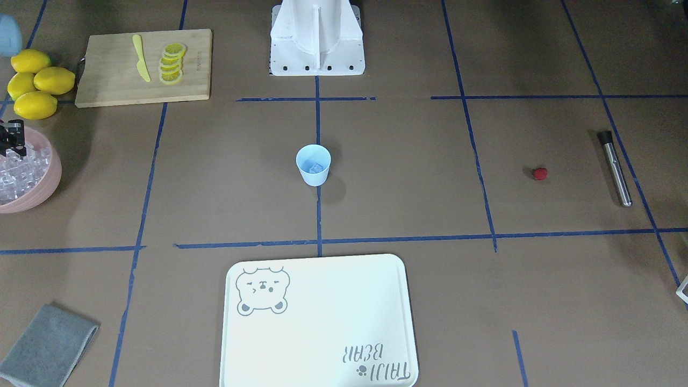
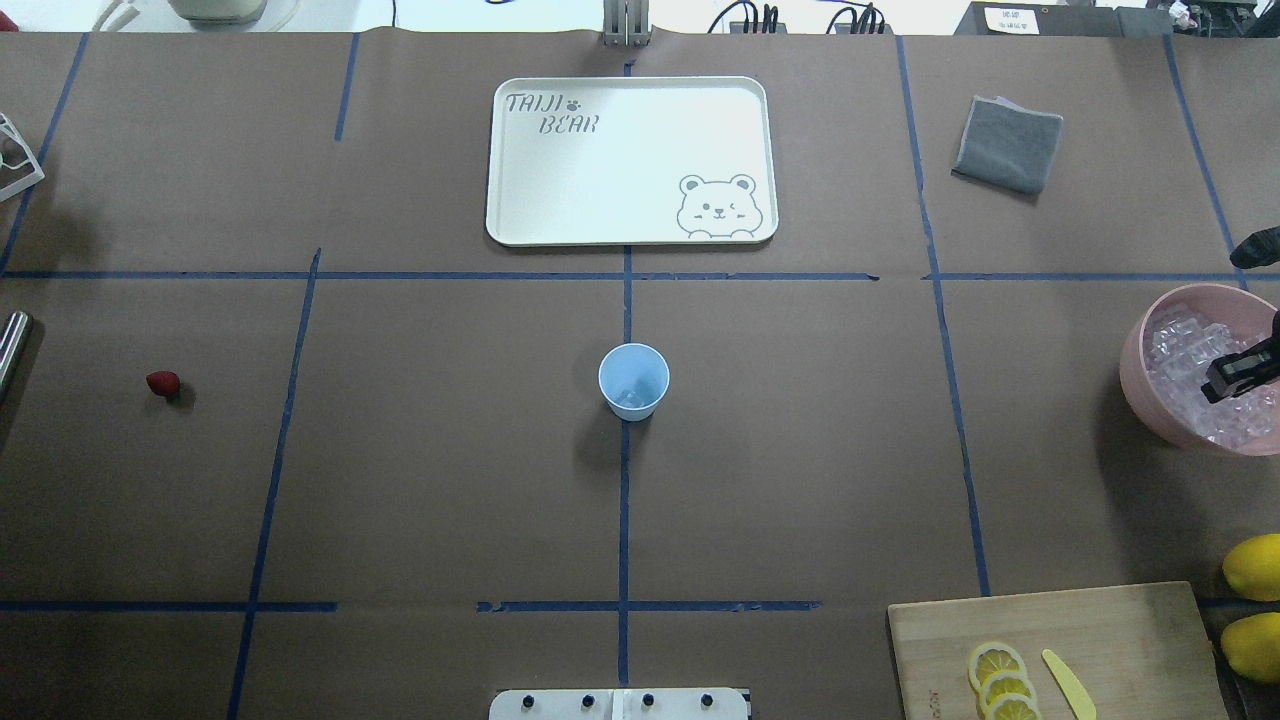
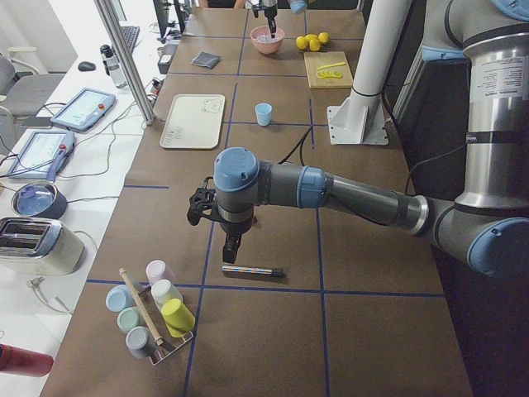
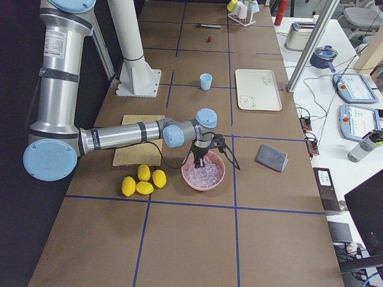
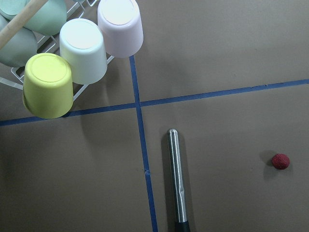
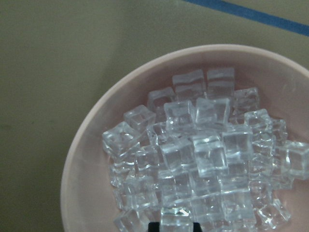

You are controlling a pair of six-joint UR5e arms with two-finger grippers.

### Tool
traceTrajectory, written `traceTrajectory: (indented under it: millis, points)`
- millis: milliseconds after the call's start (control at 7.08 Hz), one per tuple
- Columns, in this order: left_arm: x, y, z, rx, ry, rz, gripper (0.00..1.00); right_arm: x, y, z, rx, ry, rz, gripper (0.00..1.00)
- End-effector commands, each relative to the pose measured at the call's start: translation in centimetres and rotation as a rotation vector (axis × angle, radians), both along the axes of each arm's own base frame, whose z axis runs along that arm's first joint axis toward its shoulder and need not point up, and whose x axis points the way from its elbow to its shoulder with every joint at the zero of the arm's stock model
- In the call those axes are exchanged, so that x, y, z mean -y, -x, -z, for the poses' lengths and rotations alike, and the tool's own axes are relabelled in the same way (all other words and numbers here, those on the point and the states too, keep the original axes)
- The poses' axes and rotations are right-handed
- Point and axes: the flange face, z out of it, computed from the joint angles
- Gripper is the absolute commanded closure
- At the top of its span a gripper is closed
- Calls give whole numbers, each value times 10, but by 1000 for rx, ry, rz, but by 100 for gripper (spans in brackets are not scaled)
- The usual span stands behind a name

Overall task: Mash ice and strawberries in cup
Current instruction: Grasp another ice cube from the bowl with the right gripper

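Observation:
The pale-blue cup [image 2: 633,380] stands upright at the table's middle with an ice cube [image 1: 317,167] inside. The red strawberry [image 2: 163,382] lies alone on the robot's left; it also shows in the left wrist view [image 5: 280,161]. A steel muddler [image 5: 177,179] lies beside it. My right gripper [image 2: 1240,370] is down in the pink bowl [image 2: 1135,370] of ice cubes [image 6: 193,154], its tips closed on one cube at the wrist view's bottom edge. My left gripper [image 3: 231,244] hangs above the muddler; I cannot tell whether it is open or shut.
A white bear tray [image 2: 600,170] lies beyond the cup, with a grey cloth [image 2: 1008,143] to its right. A wooden board [image 2: 1120,640] holds lemon slices [image 2: 1000,680] and a yellow knife [image 2: 1068,683]. Whole lemons [image 1: 35,80] lie by the bowl. A rack of cups [image 5: 82,53] stands past the muddler.

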Motion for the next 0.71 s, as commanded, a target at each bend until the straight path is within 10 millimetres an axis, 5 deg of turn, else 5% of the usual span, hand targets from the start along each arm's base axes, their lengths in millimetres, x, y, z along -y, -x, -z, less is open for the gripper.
traceTrajectory:
  millis: [0, 282, 424, 565]
  points:
    - [-1, 0, -1, -1, 1, 0, 0, 0, -21, 56, 20, -35, -46, 100]
    - [-1, 0, 0, -1, 0, 0, 0, 32, -4, 109, 55, -60, -63, 100]
    - [0, -1, -1, 0, 0, -2, 0, 61, 19, 161, 73, -24, -115, 100]
    - [0, -1, 0, -1, -2, -2, 0, 75, 65, 225, 92, 13, -126, 100]
